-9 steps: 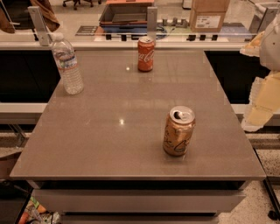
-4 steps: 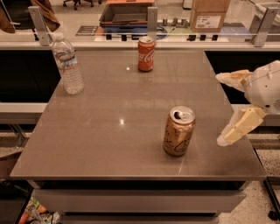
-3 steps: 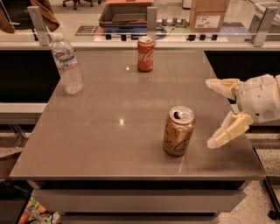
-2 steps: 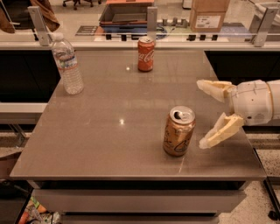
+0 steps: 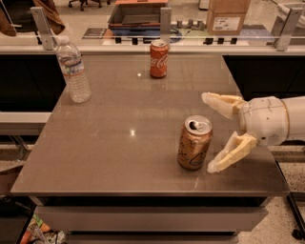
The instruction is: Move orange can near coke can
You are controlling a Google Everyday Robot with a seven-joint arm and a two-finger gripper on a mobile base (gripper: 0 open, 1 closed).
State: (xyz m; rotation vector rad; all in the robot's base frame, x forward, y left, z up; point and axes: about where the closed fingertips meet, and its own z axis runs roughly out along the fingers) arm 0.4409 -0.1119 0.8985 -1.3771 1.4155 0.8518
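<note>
The orange can point(image 5: 194, 143) stands upright on the grey table point(image 5: 119, 138), front right of centre, its silver top showing the tab hole. The coke can point(image 5: 158, 59) stands upright near the table's far edge, well apart from it. My gripper point(image 5: 210, 133) comes in from the right at can height, just right of the orange can. Its cream fingers are spread wide, one finger point(image 5: 220, 102) behind the can's right side and one point(image 5: 230, 154) in front of it. Neither finger touches the can.
A clear plastic water bottle point(image 5: 73, 71) stands at the table's far left. Behind the table runs a counter with posts, a dark tray point(image 5: 138, 13) and a cardboard box point(image 5: 228, 16). The table's front edge lies close below the orange can.
My gripper has moved in from the right edge of the view leftward to the orange can, fingers open. Both cans and the bottle have stayed put.
</note>
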